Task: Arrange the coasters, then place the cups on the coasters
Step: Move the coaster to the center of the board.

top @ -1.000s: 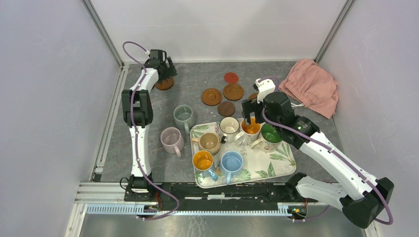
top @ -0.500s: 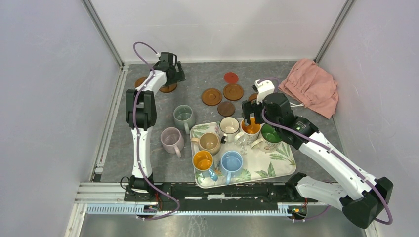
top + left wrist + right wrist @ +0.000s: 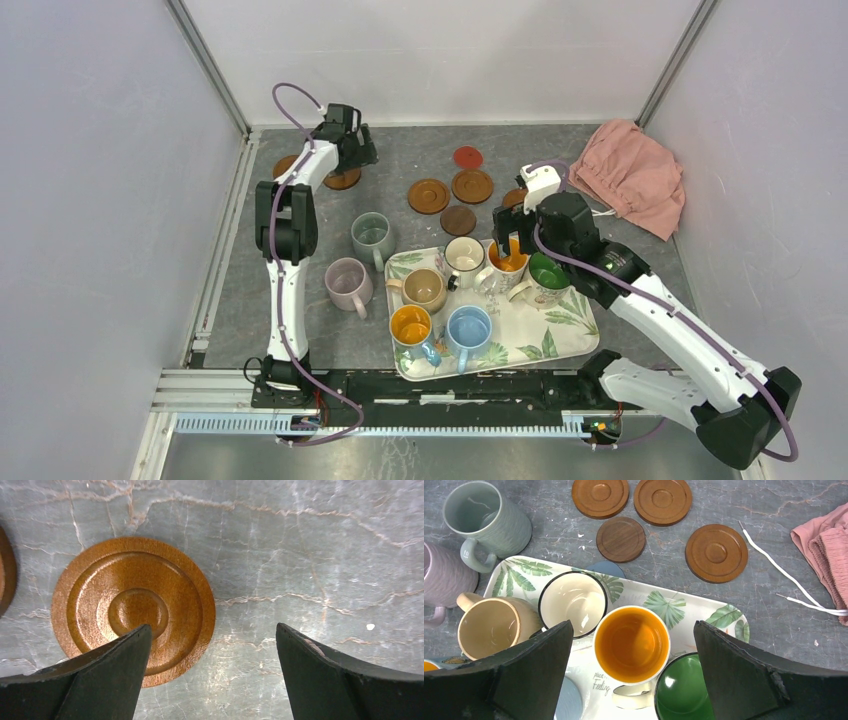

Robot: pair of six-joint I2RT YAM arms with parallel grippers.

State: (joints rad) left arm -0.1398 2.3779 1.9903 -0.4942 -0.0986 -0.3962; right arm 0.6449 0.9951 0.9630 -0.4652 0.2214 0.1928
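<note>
Your right gripper [image 3: 632, 626] hangs wide open directly above the orange-lined cup [image 3: 631, 647]; your left gripper [image 3: 213, 627], also open, is well apart.

My left fingers [image 3: 90, 680] moved a little right over the far table [image 3: 400, 150], a brown coaster [image 3: 285, 166] now uncovered beside that arm [image 3: 283, 215], my right fingers [image 3: 524, 675] nudged slightly right above the cups [image 3: 631, 645] on the tray [image 3: 560, 330].

Tabletop [image 3: 300, 555]: grey marble, pale veins. Tray [image 3: 664, 605]: white, green leaf print. Ringed coaster [image 3: 135, 605]: orange-brown wood, concentric rings. Plain coaster [image 3: 620, 538]: dark brown. Small coaster [image 3: 467, 157]: red. Textured mug [image 3: 479, 512]: grey-green. Rimmed mug [image 3: 572, 602]: cream, black rim. White mug [image 3: 631, 644]: orange inside. Floral mug [image 3: 684, 690]: green inside. Cloth [image 3: 630, 175]: dusty pink.
</note>
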